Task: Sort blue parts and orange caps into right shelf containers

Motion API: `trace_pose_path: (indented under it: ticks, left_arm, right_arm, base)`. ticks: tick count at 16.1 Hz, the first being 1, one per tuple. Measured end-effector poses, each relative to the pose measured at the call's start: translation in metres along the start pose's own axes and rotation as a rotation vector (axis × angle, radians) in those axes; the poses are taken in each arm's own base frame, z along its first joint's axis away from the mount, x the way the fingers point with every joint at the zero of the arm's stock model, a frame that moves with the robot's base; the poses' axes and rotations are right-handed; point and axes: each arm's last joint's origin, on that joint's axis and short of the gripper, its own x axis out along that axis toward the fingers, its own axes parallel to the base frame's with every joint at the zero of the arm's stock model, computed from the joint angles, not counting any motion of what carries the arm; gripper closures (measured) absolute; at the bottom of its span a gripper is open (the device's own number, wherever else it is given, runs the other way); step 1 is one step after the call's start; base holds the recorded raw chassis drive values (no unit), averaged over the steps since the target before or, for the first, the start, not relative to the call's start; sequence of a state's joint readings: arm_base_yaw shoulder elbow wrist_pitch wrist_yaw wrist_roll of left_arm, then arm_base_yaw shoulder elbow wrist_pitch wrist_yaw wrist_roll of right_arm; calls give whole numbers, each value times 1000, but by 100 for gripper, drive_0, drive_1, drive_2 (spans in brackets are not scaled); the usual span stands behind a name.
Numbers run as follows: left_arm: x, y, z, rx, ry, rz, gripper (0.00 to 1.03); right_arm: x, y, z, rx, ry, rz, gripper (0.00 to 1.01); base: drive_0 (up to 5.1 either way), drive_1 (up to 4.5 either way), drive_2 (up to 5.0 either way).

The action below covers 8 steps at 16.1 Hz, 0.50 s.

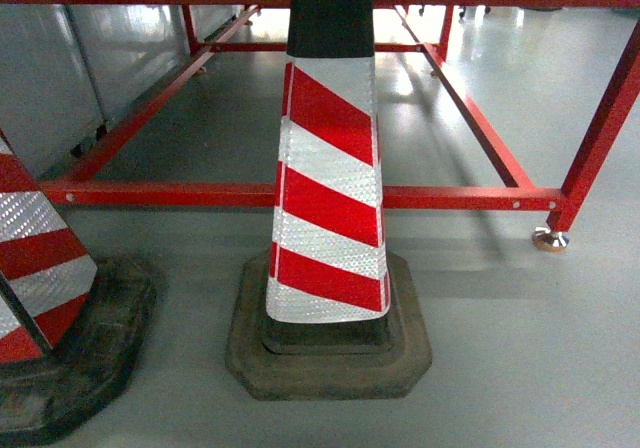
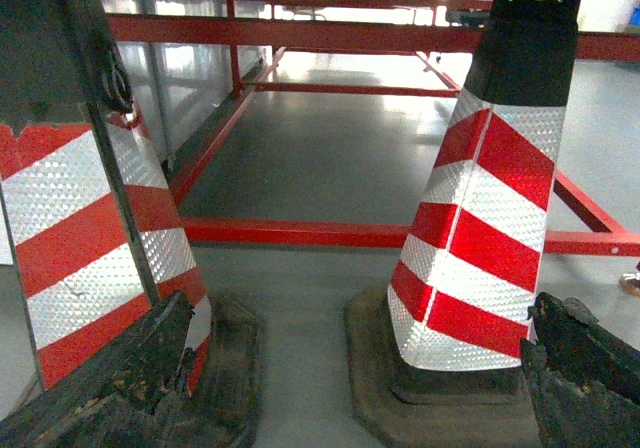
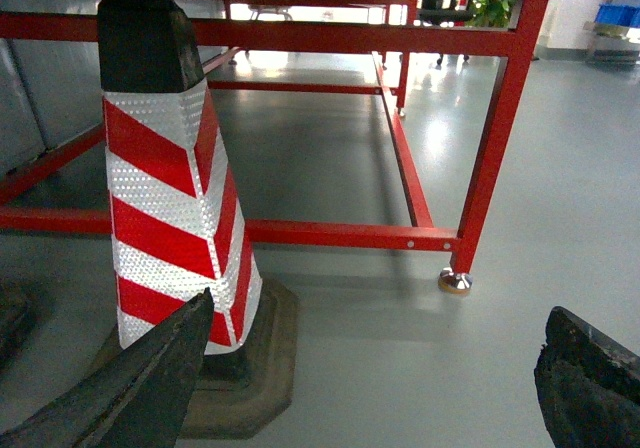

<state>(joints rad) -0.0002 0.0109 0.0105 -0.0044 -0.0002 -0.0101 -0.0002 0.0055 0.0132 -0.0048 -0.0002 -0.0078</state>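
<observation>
Nearest the cameras, the left claw [image 2: 340, 388] and the right claw [image 3: 370, 388] each show 2 dark worn fingers spread wide apart, holding nothing. Just beyond them on the grey floor [image 1: 520, 348] stand 2 red-and-white striped reflective traffic cones on black rubber bases, one central [image 1: 330, 198] and one at the left [image 1: 40, 268]. Behind the cones runs a red-painted steel frame [image 1: 450, 198] with a round metal foot [image 1: 550, 238]. No blue parts, orange caps or shelf containers are close by, so the step looks like travel or search; next the base likely must steer round the cones toward the shelf.
</observation>
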Motion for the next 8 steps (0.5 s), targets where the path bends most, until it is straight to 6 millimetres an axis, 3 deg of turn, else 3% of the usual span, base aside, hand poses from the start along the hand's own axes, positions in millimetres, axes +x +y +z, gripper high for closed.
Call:
trace_pose_path:
  ticks: [8]
  left_arm:
    - [0, 0, 0, 0, 0, 0, 5]
  right_arm:
    - [0, 0, 0, 0, 0, 0, 3]
  base:
    - [0, 0, 0]
